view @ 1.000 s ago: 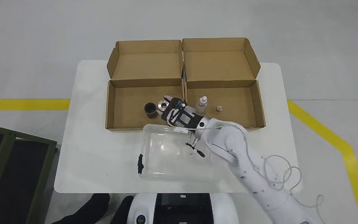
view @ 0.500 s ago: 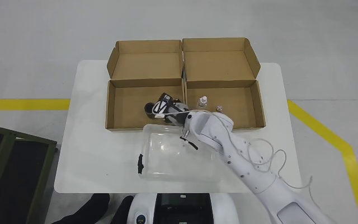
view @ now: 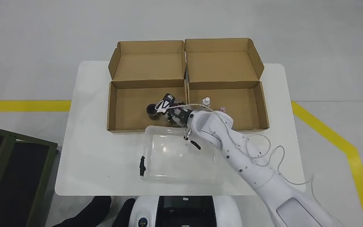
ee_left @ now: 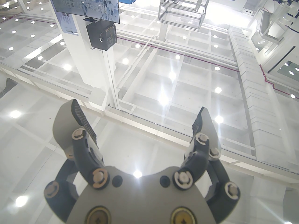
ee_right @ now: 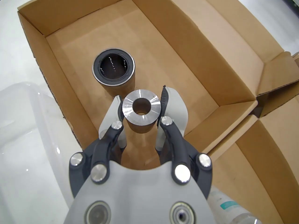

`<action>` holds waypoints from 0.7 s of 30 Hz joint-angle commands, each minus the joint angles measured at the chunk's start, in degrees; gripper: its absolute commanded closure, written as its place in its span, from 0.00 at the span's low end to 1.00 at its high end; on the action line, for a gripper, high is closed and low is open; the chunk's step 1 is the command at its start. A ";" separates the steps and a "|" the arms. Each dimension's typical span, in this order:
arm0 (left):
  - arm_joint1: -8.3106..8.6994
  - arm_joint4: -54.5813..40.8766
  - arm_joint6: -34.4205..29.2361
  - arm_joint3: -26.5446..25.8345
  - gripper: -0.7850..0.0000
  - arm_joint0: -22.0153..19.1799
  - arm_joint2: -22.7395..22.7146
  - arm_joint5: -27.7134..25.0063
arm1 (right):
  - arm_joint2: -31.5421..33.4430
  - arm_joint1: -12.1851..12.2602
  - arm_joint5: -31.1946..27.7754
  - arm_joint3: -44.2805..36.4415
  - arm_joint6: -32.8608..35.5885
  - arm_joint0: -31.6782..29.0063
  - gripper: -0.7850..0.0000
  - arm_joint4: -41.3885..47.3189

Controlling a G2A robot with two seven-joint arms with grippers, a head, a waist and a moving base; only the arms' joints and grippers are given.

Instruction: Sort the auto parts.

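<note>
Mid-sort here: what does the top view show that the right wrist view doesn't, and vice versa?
Top view: the whole white table and a small part lying in the right box. Right wrist view: the right gripper shut on a silver sleeve, bore facing the camera, plus the ball rows inside the black bearing just beyond it. Both: the left box with the black bearing standing in it, and the clear bin beside that box.
</note>
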 commanded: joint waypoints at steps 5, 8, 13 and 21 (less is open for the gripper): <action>0.00 0.00 0.00 0.00 0.00 0.00 0.00 0.00 | -0.31 -0.70 -0.62 2.03 0.57 1.19 0.77 1.51; 0.00 0.00 0.00 0.00 0.00 0.00 0.00 0.00 | -0.48 -1.06 -0.88 3.09 0.99 1.81 0.71 2.23; 0.00 0.00 0.00 0.00 0.00 0.00 0.00 0.00 | -0.68 -1.54 -1.30 4.18 1.51 2.49 0.65 3.07; 0.00 0.00 0.00 0.00 0.00 0.00 0.00 0.00 | -0.34 -1.97 -1.81 4.75 2.11 3.35 0.53 3.10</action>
